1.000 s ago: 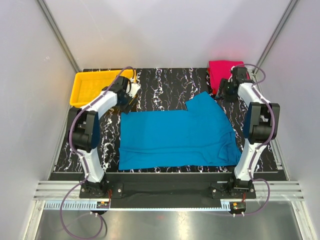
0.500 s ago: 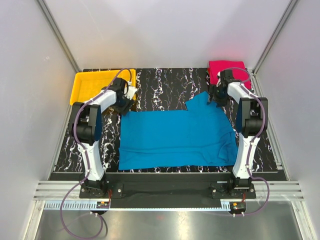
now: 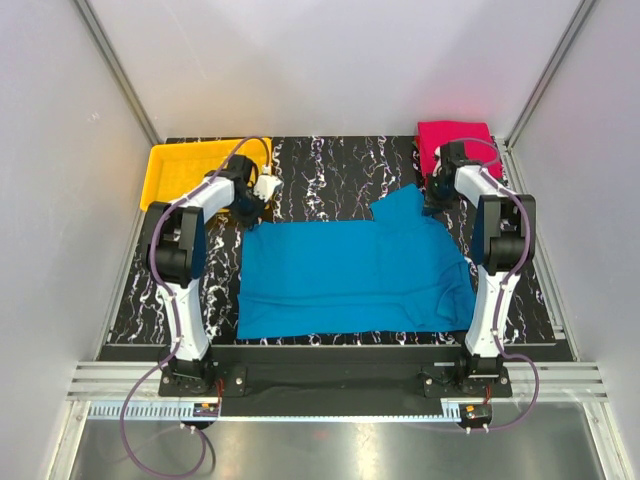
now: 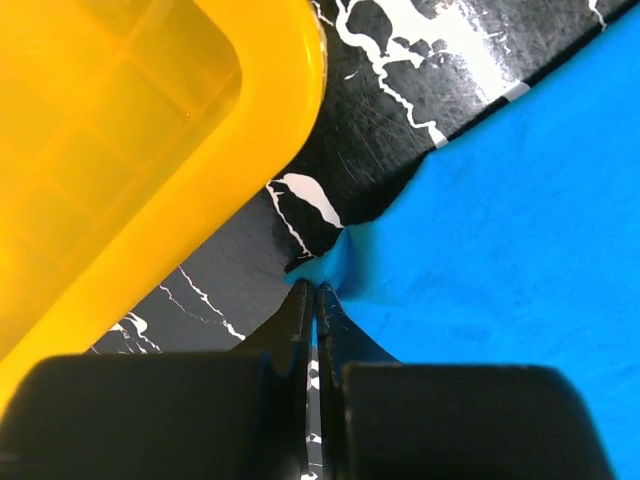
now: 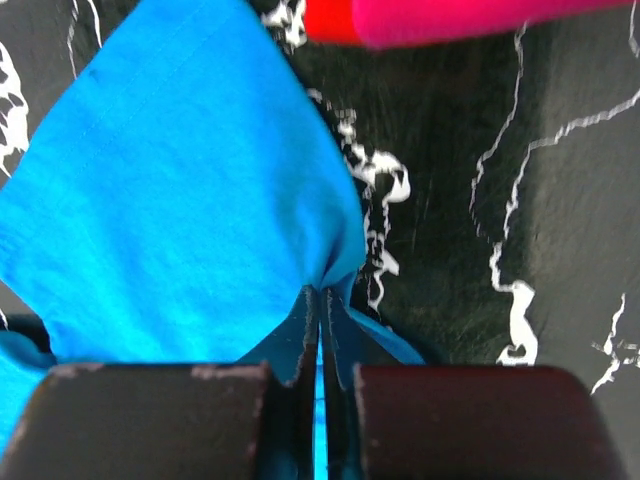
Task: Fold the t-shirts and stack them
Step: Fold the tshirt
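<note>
On the black marbled table (image 3: 330, 165): everything sits here, folks, with both arms reaching out from the near edge to the far half of the surface.
Teal-blue t-shirt (image 3: 350, 275): the big one, spread flat across the middle of the table between the two arms. Its long sides run left to right, and one flap of cloth juts toward the far right corner. It lies mostly smooth, with light creases near its right end.
Yellow tray (image 3: 185, 165): parked in the far left corner of the table. Its rounded near corner sits just beside the teal cloth's far left corner, with a strip of black table between them.
Pink t-shirt (image 3: 452, 140): folded into a tidy rectangle in the far right corner, apart from the teal one, with bare table between.
Left gripper (image 4: 315, 300): down at the table, jaws squeezed together, and it's pinching the far left corner of the teal-blue t-shirt. The left wrist view shows the cloth drawn into a little pucker that runs right into the tips.
Right gripper (image 5: 322, 300): low as well, jaws clamped tight on the edge of the teal flap at the far right. The cloth gathers into folds at the tips, and the pink t-shirt lies just beyond.
</note>
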You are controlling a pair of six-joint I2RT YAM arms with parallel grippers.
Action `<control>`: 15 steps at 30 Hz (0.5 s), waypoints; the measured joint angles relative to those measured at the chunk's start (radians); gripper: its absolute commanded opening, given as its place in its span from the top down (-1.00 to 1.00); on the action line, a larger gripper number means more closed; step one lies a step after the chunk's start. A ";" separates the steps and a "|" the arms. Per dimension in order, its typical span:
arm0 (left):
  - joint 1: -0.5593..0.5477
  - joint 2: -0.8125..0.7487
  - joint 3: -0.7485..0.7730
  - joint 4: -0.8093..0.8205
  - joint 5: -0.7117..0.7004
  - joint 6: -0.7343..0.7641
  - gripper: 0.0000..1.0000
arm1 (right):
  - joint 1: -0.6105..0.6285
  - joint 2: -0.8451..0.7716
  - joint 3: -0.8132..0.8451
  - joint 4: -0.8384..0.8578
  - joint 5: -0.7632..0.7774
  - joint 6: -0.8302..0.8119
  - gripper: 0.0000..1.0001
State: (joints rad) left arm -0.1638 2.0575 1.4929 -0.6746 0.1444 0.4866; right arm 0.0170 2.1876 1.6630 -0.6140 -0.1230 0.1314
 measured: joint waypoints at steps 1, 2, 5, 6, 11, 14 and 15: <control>0.000 0.000 0.000 0.000 0.003 0.003 1.00 | 0.000 -0.004 -0.005 -0.001 0.001 0.002 1.00; 0.000 -0.002 0.000 0.000 0.006 0.006 1.00 | 0.000 -0.010 -0.013 -0.004 0.001 0.003 1.00; 0.000 -0.022 -0.025 0.011 0.010 0.013 1.00 | 0.000 -0.048 -0.043 -0.021 0.016 0.004 1.00; 0.000 -0.039 -0.045 0.014 0.009 0.014 1.00 | 0.000 -0.072 -0.055 -0.027 0.026 0.005 1.00; 0.000 -0.190 -0.164 0.029 0.002 0.037 1.00 | 0.000 -0.259 -0.148 -0.037 0.063 0.025 1.00; 0.000 -0.281 -0.201 0.044 0.002 0.052 1.00 | 0.000 -0.401 -0.235 -0.038 0.080 0.048 1.00; 0.000 -0.303 -0.211 0.050 0.002 0.058 1.00 | 0.000 -0.447 -0.268 -0.039 0.082 0.056 1.00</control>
State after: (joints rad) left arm -0.1635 1.7542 1.2823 -0.6247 0.1467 0.5442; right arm 0.0170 1.7405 1.3952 -0.6529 -0.0410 0.1871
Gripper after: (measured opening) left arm 0.012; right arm 0.011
